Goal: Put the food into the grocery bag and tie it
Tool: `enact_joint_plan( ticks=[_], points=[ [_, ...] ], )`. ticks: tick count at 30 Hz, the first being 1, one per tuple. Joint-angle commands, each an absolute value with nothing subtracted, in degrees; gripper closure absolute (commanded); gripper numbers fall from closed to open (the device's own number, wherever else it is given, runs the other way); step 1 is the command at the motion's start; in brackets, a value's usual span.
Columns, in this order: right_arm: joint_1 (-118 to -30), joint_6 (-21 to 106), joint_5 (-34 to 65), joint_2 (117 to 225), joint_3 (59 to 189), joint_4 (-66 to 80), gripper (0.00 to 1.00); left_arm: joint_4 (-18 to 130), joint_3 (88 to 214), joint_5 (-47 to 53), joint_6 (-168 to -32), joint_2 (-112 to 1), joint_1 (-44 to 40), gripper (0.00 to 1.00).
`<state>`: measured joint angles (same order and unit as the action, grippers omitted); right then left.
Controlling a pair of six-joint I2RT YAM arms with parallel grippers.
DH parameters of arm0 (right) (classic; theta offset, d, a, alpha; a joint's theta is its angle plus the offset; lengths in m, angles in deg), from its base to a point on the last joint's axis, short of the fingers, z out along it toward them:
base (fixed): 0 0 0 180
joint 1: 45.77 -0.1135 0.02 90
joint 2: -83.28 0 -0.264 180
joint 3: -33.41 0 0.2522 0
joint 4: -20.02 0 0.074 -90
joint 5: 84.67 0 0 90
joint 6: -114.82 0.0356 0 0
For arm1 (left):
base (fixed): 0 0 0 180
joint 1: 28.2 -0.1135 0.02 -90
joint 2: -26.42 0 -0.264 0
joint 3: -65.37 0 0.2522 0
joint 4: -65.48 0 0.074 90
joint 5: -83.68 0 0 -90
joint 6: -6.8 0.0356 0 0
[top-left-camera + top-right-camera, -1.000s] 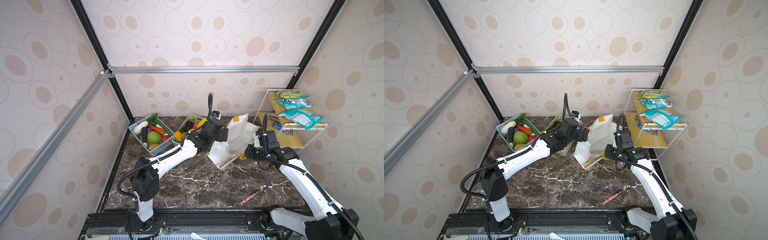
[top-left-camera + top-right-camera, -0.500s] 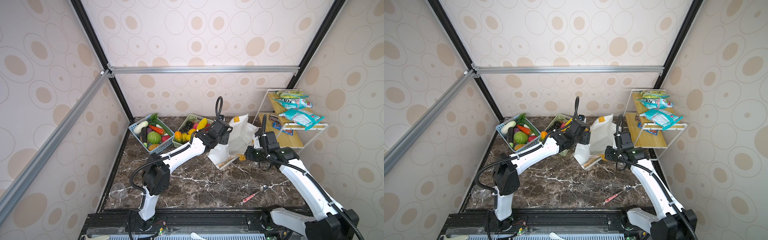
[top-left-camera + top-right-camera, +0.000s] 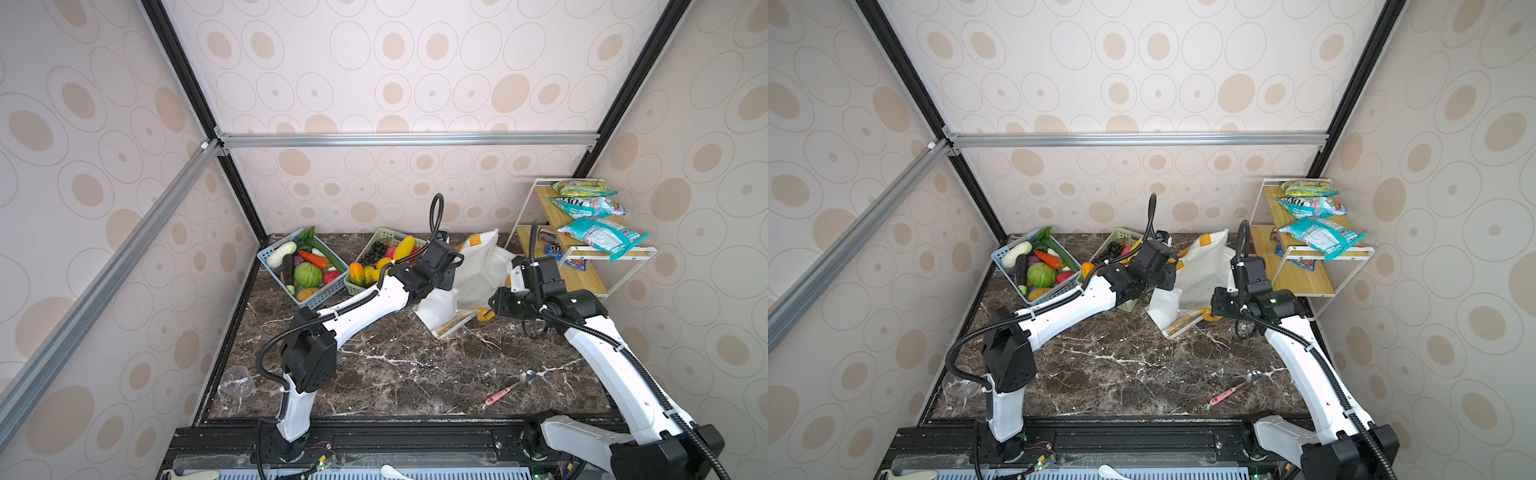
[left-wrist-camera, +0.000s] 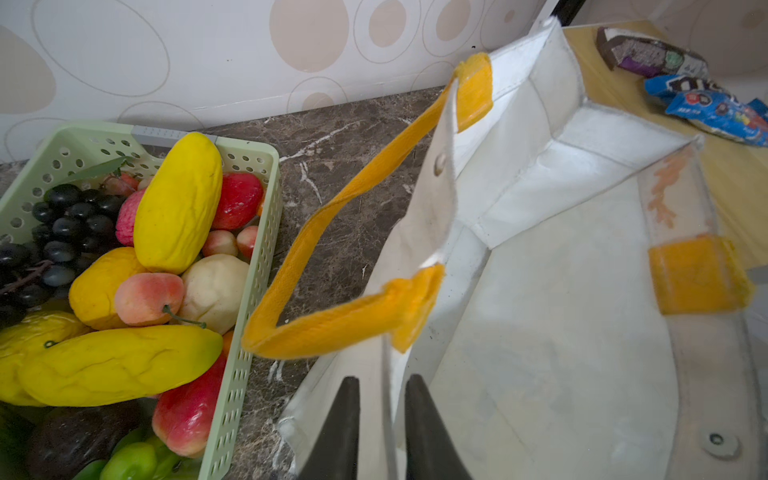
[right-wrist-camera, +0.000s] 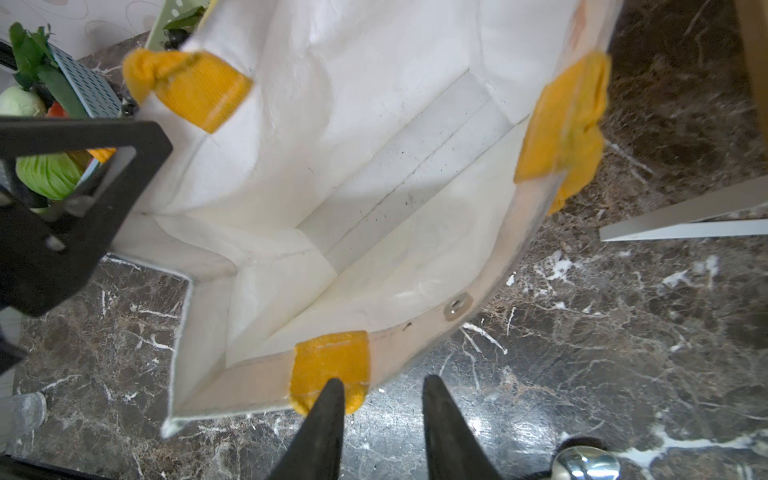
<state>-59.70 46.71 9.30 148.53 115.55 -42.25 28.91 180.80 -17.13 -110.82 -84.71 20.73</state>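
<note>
The grocery bag [image 3: 478, 276] sits right of centre in both top views, on the marble table [image 3: 395, 365]. It leans rather than standing square, between the green basket [image 4: 266, 195] and the wooden shelf rack [image 3: 582, 282]. The right wrist view looks straight into it and shows a bare white floor with nothing loaded. The food [image 3: 308, 274] lies elsewhere: toy produce is heaped in the green basket and in the blue basket [image 3: 322, 297] at centre left, and a teal snack packet [image 3: 598, 237] lies on the rack at upper right.

The left gripper [image 4: 382, 386] pinches the bag's wall near the rim, one finger inside and one outside, below the looped strap handle [image 4: 332, 324]. The right gripper [image 5: 382, 390] hangs at the opposite rim with fingers parted and only table between them. It grasps nothing, and an orange handle patch [image 5: 328, 365] lies just beside one fingertip.

With a single pinch holding it, the leaning bag could topple, or its stiff mouth could fold shut. A shallow bite on the coated fabric may slip. The loose strap could drape across the opening and catch anything dropped in.
</note>
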Motion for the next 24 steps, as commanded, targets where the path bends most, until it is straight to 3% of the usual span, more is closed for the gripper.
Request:
enact_joint_plan(
  ticks=[1, 24],
  points=[
    [-60.04, 44.97, 7.71, 148.36, 119.54, -45.29, 0.61, 28.30, 180.12, -16.15, -110.80, -80.95, 21.10, 0.88],
    [-60.00, 42.50, 1.55, 155.04, 124.34, -43.22, 0.55, 26.91, 160.16, -8.08, -113.00, -62.88, 20.84, 0.87]
  ],
)
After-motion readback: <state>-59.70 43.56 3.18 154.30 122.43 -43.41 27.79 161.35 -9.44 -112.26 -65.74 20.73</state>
